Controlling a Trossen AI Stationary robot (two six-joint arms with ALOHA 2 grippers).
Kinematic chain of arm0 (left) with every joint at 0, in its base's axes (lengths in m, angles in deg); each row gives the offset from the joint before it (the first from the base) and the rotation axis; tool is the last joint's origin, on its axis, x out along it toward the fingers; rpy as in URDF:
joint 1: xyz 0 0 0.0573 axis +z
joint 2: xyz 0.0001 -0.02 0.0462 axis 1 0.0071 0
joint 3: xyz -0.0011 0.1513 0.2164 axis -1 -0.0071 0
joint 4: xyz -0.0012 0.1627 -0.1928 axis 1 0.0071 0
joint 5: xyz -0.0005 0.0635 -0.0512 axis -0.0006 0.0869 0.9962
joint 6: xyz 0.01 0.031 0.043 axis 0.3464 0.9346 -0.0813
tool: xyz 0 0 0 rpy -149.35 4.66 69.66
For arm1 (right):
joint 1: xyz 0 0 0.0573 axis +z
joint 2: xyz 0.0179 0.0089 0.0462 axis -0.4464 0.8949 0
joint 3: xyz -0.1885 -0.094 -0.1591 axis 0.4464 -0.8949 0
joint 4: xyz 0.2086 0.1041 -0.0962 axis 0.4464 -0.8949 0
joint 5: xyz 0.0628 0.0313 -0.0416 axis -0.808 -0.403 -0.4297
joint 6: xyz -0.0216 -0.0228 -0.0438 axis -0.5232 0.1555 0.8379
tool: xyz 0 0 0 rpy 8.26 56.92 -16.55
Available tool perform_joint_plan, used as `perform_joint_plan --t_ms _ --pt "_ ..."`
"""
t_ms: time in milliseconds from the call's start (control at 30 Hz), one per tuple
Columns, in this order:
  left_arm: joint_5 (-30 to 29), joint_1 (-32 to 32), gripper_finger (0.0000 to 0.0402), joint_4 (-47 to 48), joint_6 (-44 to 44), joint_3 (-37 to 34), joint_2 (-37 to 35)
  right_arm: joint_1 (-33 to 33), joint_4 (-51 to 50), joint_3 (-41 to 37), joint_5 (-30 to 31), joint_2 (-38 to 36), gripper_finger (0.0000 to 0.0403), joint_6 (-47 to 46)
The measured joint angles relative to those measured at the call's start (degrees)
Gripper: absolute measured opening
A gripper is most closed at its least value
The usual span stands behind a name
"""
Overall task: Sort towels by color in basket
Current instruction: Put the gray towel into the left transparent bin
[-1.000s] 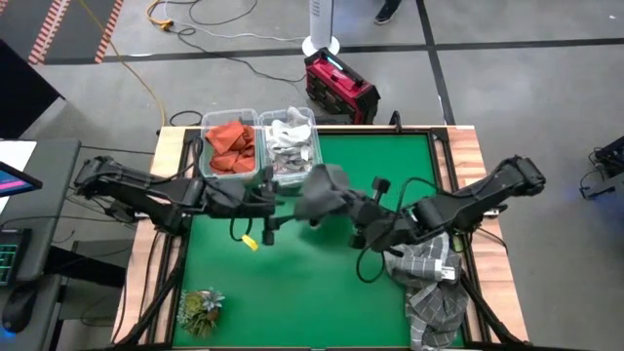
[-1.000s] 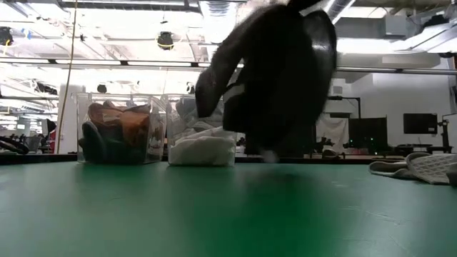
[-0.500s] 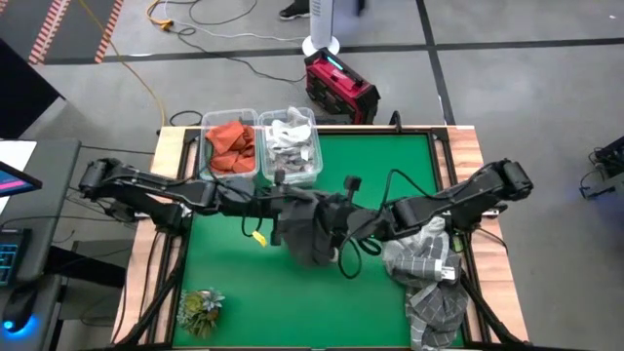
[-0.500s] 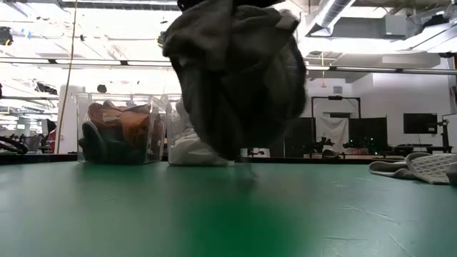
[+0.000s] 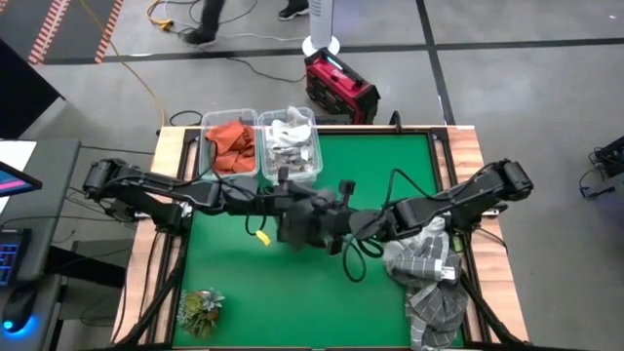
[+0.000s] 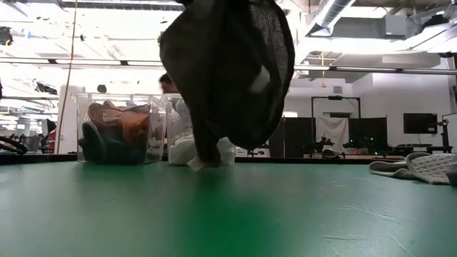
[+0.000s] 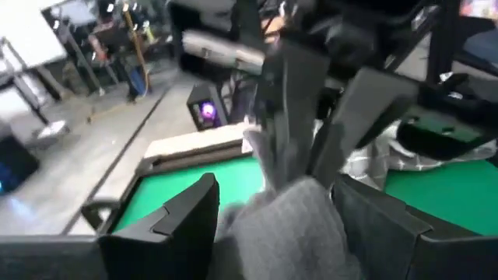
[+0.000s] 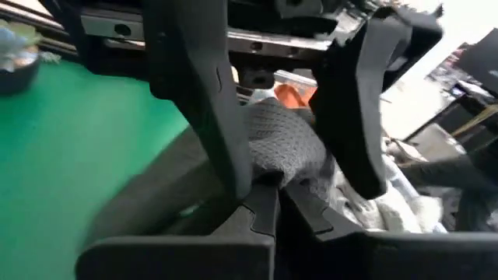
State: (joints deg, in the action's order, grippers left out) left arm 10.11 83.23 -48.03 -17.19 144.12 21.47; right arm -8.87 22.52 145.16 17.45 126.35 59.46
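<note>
A dark grey towel [image 5: 304,222] hangs bunched above the middle of the table, and the low view shows the towel [image 6: 228,71] clear of the green mat. My right gripper [image 5: 328,222] reaches in from the right and is shut on it. My left gripper [image 5: 288,208] comes from the left and is open, with one finger [image 8: 210,101] on each side of the bunch [image 8: 284,140]. Rust-orange towels fill the left bin [image 5: 232,146]. White and grey ones fill the right bin [image 5: 291,146]. Plaid towels [image 5: 429,268] lie heaped at the table's right edge. My right gripper [image 8: 272,198] pinches the top of the towel's bunch [image 8: 268,175] between its two fingers, coming level from the table's right. Several gathered layers are in the hold. The cloth hangs below the fingers, lifted clear of the mat. My left gripper [image 7: 272,194] stands open around the same bunch [image 7: 288,225]; whether its fingers touch the cloth, I cannot tell.
The two clear bins stand side by side at the far edge. A small leafy plant [image 5: 200,310] sits at the near left corner. Bare green mat [image 5: 292,292] lies near of the arms. A red case [image 5: 339,86] and cables are on the floor beyond the table.
My right gripper has carried the dark grey towel toward the table's left, to my left gripper, which moved a little right to meet it. The towel still hangs in a bunch, now between the left gripper's fingers.
</note>
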Motion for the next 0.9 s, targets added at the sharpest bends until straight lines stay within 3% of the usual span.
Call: perform_joint_plan --t_ms 300,567,900 --pt "0.1 0.0 0.0239 0.0 0.8 0.0 0.5 0.3 1.7 0.0 0.3 0.0 0.0028 3.2" --pt "0.5 0.0 0.0239 5.3 -0.6 0.1 0.5 0.7 8.5 0.2 1.2 0.0 0.0028 10.7" --pt "1.1 0.0 0.0236 5.6 -1.1 0.1 0.5 4.3 9.6 4.8 1.4 0.0 0.0029 17.4"
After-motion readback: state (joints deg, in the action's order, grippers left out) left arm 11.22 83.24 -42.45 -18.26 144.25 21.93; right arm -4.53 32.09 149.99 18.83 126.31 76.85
